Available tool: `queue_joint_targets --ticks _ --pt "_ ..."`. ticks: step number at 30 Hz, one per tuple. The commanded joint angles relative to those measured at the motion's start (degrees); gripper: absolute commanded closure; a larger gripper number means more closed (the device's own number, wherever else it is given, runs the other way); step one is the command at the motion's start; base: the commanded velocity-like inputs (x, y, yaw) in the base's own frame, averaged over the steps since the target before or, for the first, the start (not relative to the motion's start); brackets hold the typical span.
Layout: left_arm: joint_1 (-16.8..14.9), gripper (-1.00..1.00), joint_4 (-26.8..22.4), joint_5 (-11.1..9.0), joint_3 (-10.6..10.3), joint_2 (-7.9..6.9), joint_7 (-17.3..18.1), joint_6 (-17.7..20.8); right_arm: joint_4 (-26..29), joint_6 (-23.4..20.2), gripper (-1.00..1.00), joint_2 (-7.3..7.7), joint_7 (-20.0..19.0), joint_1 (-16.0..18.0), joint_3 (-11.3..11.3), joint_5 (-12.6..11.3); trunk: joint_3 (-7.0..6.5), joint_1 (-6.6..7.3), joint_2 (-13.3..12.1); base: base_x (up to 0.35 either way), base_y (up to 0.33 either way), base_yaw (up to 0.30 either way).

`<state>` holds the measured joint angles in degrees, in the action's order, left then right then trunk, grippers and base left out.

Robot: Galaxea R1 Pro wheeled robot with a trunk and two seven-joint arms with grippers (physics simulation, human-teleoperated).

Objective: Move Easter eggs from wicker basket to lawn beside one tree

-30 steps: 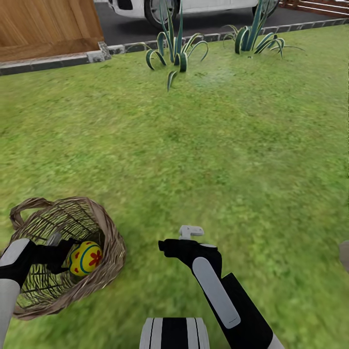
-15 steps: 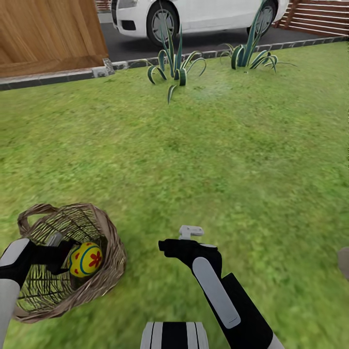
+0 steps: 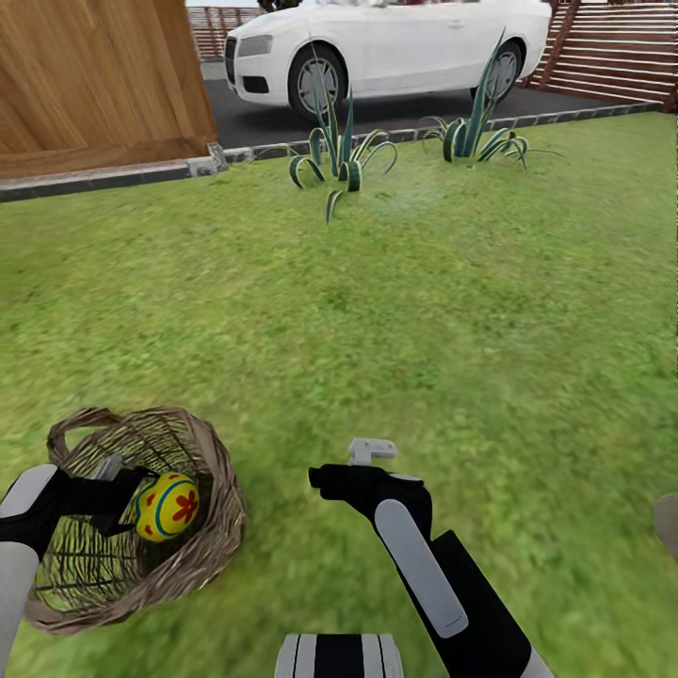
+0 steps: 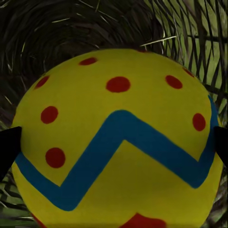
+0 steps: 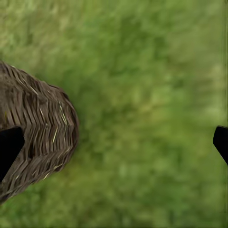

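Lifting one Easter egg (image 3: pixel 167 506) clear of the wicker basket (image 3: pixel 212 527), by the look of it, with no tree in the head view to carry it to yet. Best done by raising straight up until the egg passes the braided rim, avoiding any drag against the woven wall, since the basket sits loose on the lawn (image 3: pixel 424 311) and could tip or slide. Worth keeping the squeeze steady too: a round, smooth shell like this probably slips out sideways under uneven pressure. Left gripper (image 3: pixel 141 504) clamped on the egg inside the basket, low at the left of the head view; in the left wrist view the egg (image 4: pixel 116 142) spans the gap from one dark fingertip (image 4: pixel 8 147) to the other, touching both, with dark wicker behind. Right gripper (image 3: pixel 371 451) held over bare grass just beside the basket, holding nothing; in the right wrist view its fingertips (image 5: pixel 9 147) stand far apart at the frame edges, with the basket's outer wall (image 5: pixel 38 133) near one and grass between. Other eggs not discernible. Beyond the lawn, spiky plants (image 3: pixel 339 151), a white car (image 3: pixel 386 47) and a wooden fence (image 3: pixel 104 85).
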<state>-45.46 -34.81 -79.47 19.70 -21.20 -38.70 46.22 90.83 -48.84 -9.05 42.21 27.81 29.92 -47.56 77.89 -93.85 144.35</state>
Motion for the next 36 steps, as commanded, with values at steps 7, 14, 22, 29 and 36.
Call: queue_joint_targets --ticks 7,14,22,29,36 --pt "-0.01 1.0 0.07 -0.75 0.16 0.0 -0.66 0.35 0.05 -0.11 -1.0 0.0 0.6 0.05 0.05 -0.52 -1.51 0.19 -0.08 0.0 0.0 0.0" --pt "-0.01 1.0 0.06 -0.76 0.17 -0.19 -0.72 0.53 0.05 -0.12 -1.0 0.0 0.68 0.05 -0.01 -0.52 -3.07 0.37 -0.17 0.0 0.0 0.0" --pt "0.05 1.0 0.09 -0.49 -0.08 -0.23 -1.05 0.48 0.05 -0.11 -1.0 0.0 0.69 0.05 -0.21 -0.52 -4.84 0.57 -0.28 0.0 0.0 0.0" --pt "0.02 1.0 -0.16 -0.43 -0.02 -0.17 -9.25 0.69 0.05 -0.11 -1.0 0.01 0.61 0.02 -0.29 -0.52 -6.39 0.75 -0.37 0.0 0.0 0.0" --pt "0.02 1.0 0.07 -0.5 -0.03 -0.27 -10.93 2.33 0.05 -0.11 -1.0 0.05 0.6 -0.03 -0.32 -0.52 -7.94 0.93 -0.47 0.0 0.0 0.0"
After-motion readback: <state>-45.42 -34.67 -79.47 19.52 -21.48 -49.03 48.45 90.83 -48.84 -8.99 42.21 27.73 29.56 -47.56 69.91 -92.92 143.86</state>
